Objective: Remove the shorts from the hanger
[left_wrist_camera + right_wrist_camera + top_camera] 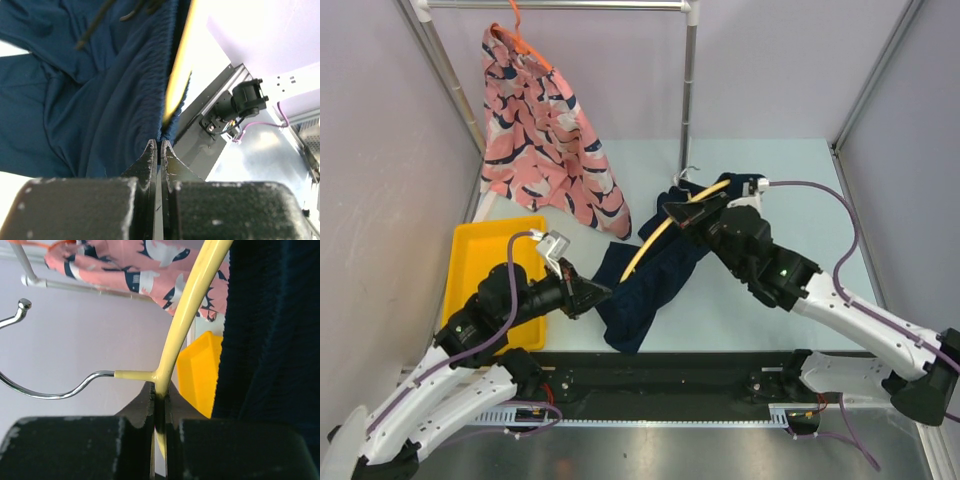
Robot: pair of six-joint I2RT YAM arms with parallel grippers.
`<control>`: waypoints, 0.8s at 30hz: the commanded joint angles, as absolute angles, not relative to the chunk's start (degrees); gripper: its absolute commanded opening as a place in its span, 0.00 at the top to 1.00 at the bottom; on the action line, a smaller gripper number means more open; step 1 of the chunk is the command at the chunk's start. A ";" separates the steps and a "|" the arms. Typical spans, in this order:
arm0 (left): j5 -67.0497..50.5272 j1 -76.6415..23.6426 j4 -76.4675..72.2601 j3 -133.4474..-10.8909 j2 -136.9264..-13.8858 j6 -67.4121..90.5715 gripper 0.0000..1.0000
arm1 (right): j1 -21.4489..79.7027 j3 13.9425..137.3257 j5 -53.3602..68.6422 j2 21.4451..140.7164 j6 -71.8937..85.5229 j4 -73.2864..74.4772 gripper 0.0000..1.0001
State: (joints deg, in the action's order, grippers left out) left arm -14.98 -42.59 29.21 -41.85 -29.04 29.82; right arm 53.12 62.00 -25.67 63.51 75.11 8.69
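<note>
Navy shorts (645, 295) hang above the table (770, 170), threaded on a yellow hanger (645, 250); my left gripper (604, 293) pinches their edge, while my right gripper (672, 212) is clamped on the hanger.

I see plain dark navy cloth shorts (640, 300), a pale yellow curved plastic hanger (186, 315), salmon-pink cloth shorts (545, 140) printed with navy and white leaves, and a bright yellow rectangular tray (475, 255).

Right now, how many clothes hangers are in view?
2. An orange hanger hooked on the rail, carrying the pink printed shorts; a yellow hanger in the right gripper, navy shorts partly on it. No others visible.
</note>
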 commanded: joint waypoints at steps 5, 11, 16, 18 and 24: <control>-10.99 -42.80 31.74 -37.09 -25.84 34.62 1.00 | 44.21 63.72 -32.70 51.78 81.38 13.00 1.00; -13.88 -42.80 27.69 -36.39 -27.16 34.89 0.99 | 39.64 63.72 -30.68 48.78 86.74 18.81 1.00; -17.39 -42.80 23.04 -35.60 -28.56 36.03 0.99 | 38.93 63.72 -25.94 50.71 90.26 16.71 1.00; -18.19 -42.80 21.80 -35.25 -29.79 36.30 1.00 | 39.20 63.72 -23.39 52.46 92.80 15.13 1.00; -20.30 -42.80 14.95 -35.94 -37.95 37.09 1.00 | 47.78 63.72 -17.15 57.38 101.93 14.68 1.00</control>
